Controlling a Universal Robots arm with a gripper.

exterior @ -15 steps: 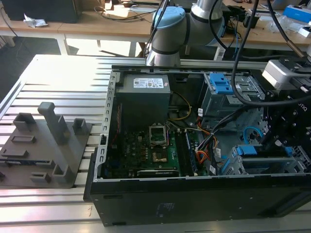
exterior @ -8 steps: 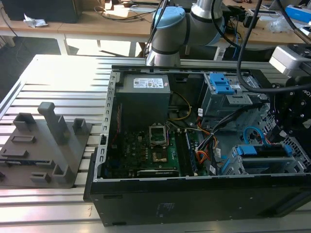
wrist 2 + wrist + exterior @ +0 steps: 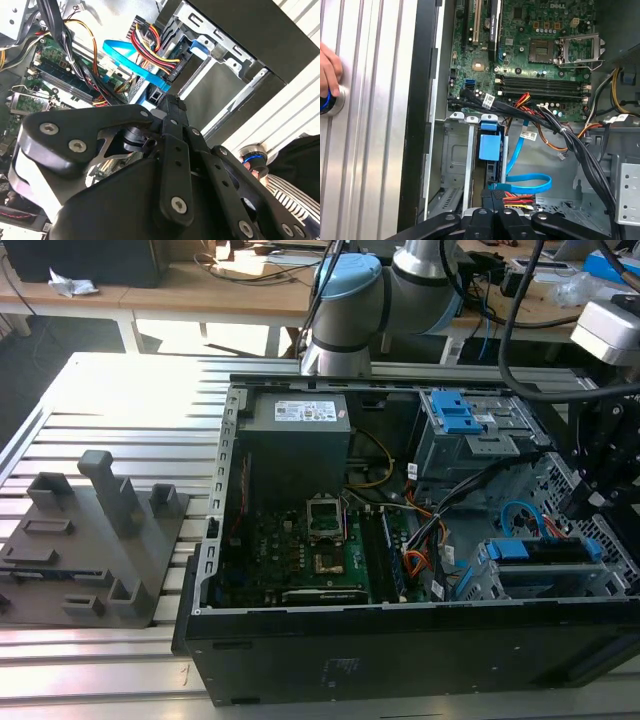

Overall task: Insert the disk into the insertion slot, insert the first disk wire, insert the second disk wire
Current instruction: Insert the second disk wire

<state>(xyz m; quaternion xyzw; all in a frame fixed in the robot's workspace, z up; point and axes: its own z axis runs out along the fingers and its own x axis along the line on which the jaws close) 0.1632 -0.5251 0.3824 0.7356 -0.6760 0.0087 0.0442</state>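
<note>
The disk (image 3: 489, 146), in its blue caddy, sits inside the silver insertion slot (image 3: 451, 165); in the exterior view the disk (image 3: 540, 552) is at the case's lower right. A black-red-yellow wire bundle (image 3: 155, 52) runs to the disk's rear edge. The light-blue second disk wire (image 3: 527, 179) loops and ends in a black plug at my fingertips. My gripper (image 3: 492, 197) is shut on nothing, just beside that plug, right at the disk's rear. In the second wrist view the gripper (image 3: 170, 102) meets the blue wire (image 3: 127, 57) beside the slot (image 3: 225, 65).
The open case holds a motherboard (image 3: 300, 540), a power supply (image 3: 295, 440) and a grey upper bay with a blue latch (image 3: 455, 412). A grey fixture (image 3: 100, 540) lies on the slatted table at the exterior view's left. A hand (image 3: 327, 75) rests on a blue-ringed button (image 3: 252, 162).
</note>
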